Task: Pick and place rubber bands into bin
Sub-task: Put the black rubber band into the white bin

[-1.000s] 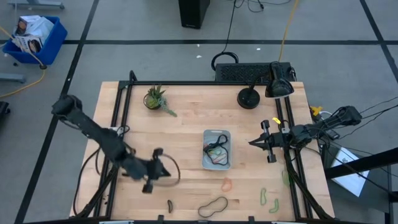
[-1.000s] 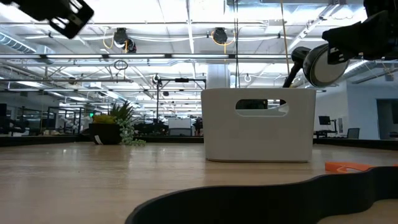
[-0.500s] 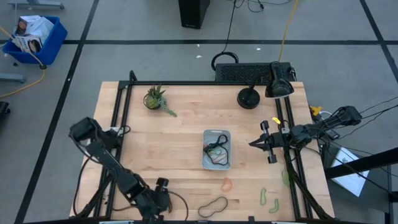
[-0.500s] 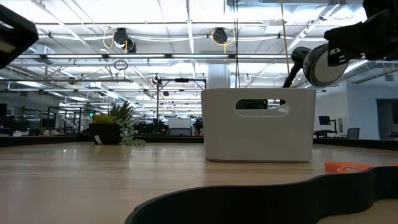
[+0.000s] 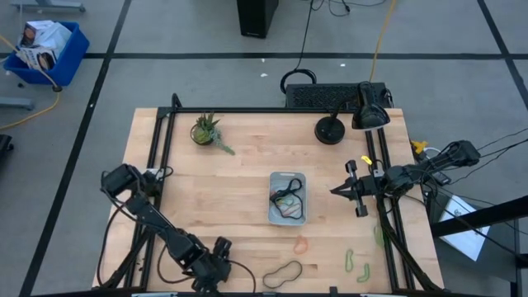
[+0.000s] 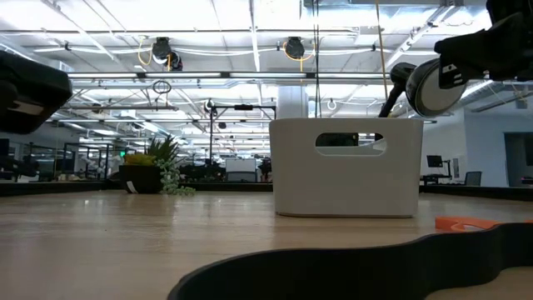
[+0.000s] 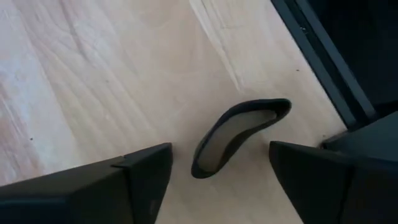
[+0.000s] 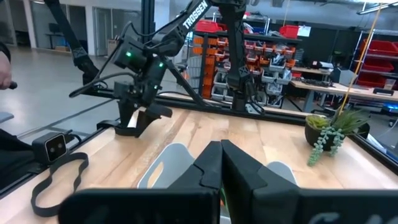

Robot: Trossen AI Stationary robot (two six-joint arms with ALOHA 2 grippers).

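Observation:
My left gripper [image 5: 216, 266] hangs open near the table's front edge. In the left wrist view its two fingers stand on either side of a small dark rubber band [image 7: 239, 132] that lies flat on the wood; my left gripper [image 7: 221, 157] does not touch it. The bin [image 5: 288, 198] sits mid-table with a few bands inside. A large dark wavy band [image 5: 283, 272], an orange band [image 5: 301, 244] and green bands [image 5: 349, 261] lie on the wood near the front edge. My right gripper [image 5: 337, 190] hovers shut to the right of the bin.
A potted plant [image 5: 206, 130] stands at the far left. A black lamp base [image 5: 330, 129] stands at the far right. A black metal frame [image 5: 161, 165] runs along the table's left side. Bare wood lies between the bin and the left frame.
My left gripper has gone toward the table's near edge and down, from left of the bin to above the small dark band by the front edge. The bands and the bin lie as before.

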